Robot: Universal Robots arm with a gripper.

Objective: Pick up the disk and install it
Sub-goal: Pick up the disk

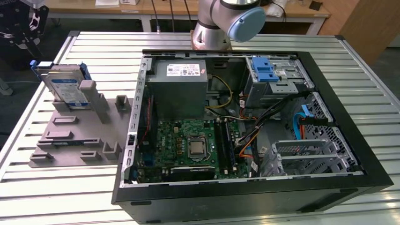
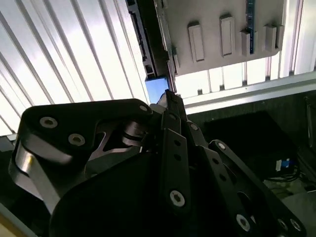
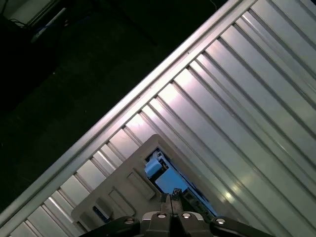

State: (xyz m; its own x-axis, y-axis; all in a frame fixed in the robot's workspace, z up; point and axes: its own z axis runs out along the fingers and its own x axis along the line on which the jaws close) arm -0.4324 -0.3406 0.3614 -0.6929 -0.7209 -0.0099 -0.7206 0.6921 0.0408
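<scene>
Approach step, I'd judge: the gripper (image 3: 171, 196) hovers above the disk (image 3: 168, 180) upright in its grey holder (image 3: 118, 192), fingers (image 2: 174, 148) closed on nothing (they must part to grasp).

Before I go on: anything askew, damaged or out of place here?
Nothing stands out. The disk stands on edge in the grey holder, and the open computer case lies flat on the slatted table. No damage shows.
</scene>
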